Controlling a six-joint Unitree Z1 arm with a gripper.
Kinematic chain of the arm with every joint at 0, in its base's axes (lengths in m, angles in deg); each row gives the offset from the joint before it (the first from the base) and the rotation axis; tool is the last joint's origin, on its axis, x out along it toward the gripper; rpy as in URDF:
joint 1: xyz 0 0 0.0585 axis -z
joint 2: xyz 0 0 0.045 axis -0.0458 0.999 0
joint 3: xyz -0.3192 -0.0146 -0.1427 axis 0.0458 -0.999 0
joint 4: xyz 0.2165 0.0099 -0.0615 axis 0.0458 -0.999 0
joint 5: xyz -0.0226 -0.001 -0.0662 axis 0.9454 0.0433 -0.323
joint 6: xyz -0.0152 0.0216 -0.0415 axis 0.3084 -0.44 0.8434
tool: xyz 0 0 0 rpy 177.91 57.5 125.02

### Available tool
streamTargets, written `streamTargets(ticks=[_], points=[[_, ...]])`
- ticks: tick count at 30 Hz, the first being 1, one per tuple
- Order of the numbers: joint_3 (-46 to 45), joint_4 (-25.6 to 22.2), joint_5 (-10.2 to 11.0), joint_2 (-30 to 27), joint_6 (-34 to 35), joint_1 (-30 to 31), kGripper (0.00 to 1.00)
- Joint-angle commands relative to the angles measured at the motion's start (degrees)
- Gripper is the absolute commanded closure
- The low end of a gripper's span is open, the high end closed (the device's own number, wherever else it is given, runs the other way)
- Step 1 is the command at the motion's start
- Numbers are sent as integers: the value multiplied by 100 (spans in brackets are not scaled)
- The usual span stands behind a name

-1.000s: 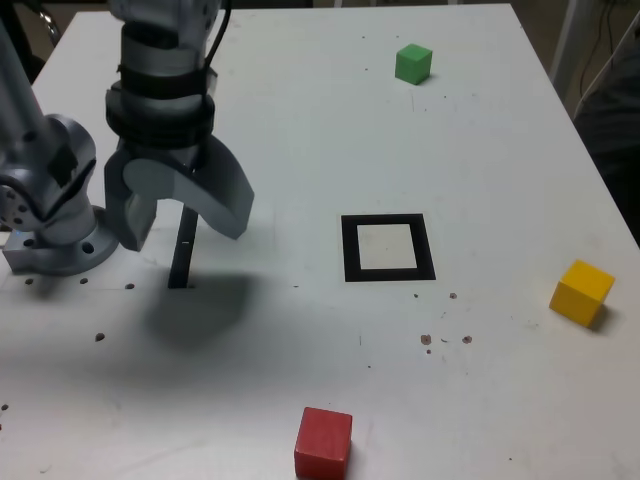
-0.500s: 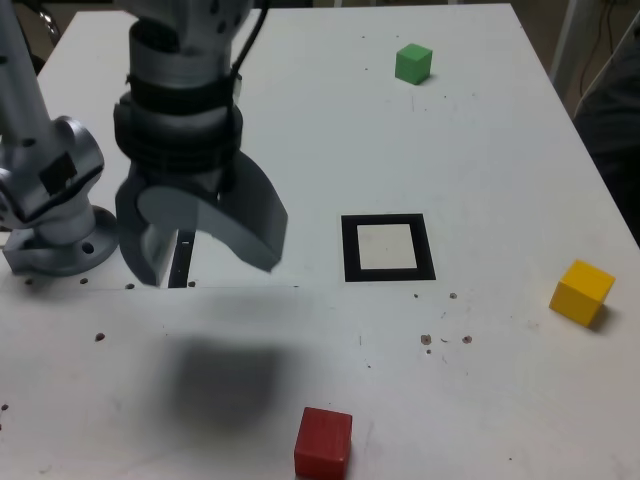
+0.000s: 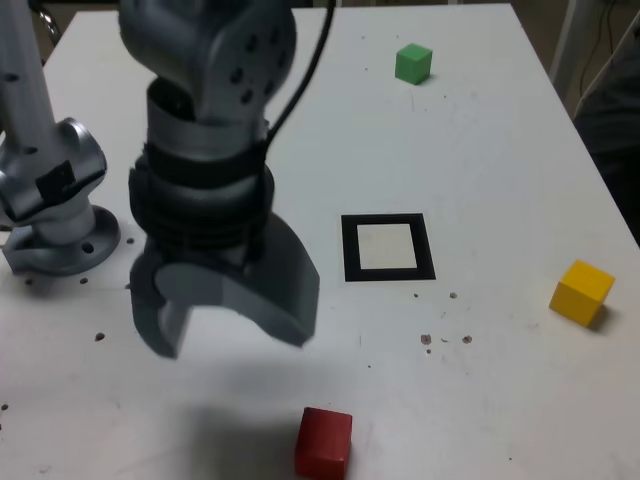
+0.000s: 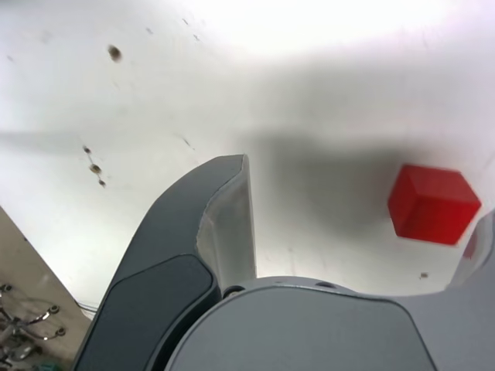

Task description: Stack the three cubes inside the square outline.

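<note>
"Three small matte cubes are waiting apart: the red one [image 3: 324, 443] is sitting near, the green [image 3: 413, 64] far, the yellow [image 3: 582, 293] at the exterior view's right"

"And the grey metal gripper [image 3: 236, 346]?"

"It's hanging above the white table [image 3: 500, 400], jaws spread wide, holding nothing"

"Which way is red lying?"

"Nearer and to the exterior view's right of the fingertips; the thick black square outline [image 3: 388, 275] is lying farther beyond red, bare"

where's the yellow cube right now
In the exterior view, the yellow cube sits toward the right on the white table, right of and slightly below the black square outline.
</note>
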Motion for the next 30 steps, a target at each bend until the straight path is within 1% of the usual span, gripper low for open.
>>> streamTargets(ticks=[1, 7, 15, 23, 30], points=[[281, -90, -15, 224, 66, 112, 1], [842, -287, -12, 686, 109, 219, 1], [1284, -326, -19, 1185, -58, 211, 1], [1324, -259, -93, 1496, -333, -2, 1], [1321, -121, -91, 1661, -539, -142, 1]])
